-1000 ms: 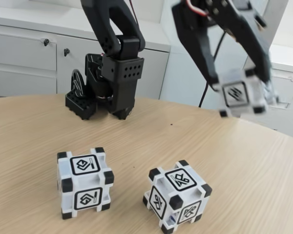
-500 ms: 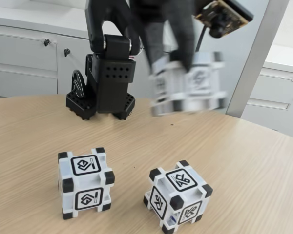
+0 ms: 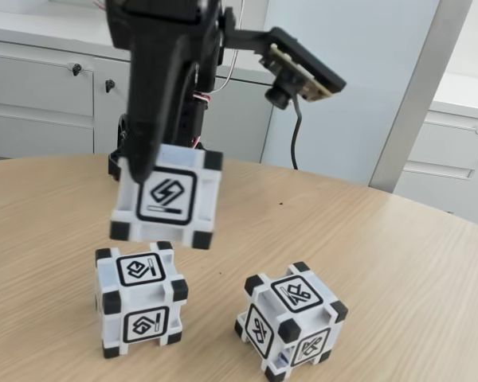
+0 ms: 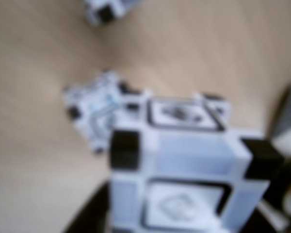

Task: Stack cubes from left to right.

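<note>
Fixed view: the fingers [image 3: 155, 171] are clamped on one cube [image 3: 167, 196] and hold it in the air, clear of the bench [image 3: 398, 263]. The held cube is slightly tilted, with a zigzag-and-bar glyph on its front face. It hangs right above the left cube [image 3: 139, 298] — bottom edge just over that cube's top face. I can't tell whether they touch at the near edge; it looks like a thin gap.

The left cube sits flat on the bench, front face square to the camera. The right cube [image 3: 291, 320] sits on the bench well apart from it, turned so one corner points at the camera.

The arm [image 3: 171, 56] comes down from the top of the frame, with a small camera board [image 3: 299, 68] sticking out on its right side. White cabinets [image 3: 40, 95] stand behind the bench.

Wrist view — blurry. The held cube [image 4: 189, 189] takes up the lower right, close to the lens, and dark finger parts show at its lower left and right edges. A second cube [image 4: 94, 114] sits beyond it on the wood, partly covered. The corner of a third cube [image 4: 104, 9] is at the top edge. Glyphs aren't readable here.
</note>
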`<control>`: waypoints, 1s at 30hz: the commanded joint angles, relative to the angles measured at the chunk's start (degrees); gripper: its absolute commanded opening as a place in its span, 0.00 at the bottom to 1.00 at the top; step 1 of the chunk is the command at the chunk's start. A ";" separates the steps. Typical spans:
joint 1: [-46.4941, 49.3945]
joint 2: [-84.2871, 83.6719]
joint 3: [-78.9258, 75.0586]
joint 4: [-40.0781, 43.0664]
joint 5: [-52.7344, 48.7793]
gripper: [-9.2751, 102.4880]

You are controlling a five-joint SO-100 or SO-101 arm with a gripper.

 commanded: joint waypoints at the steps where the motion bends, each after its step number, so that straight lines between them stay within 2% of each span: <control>1: 1.41 -0.26 -0.53 -0.09 -0.97 0.20; 30: 3.60 -10.28 -0.44 0.26 -5.27 0.21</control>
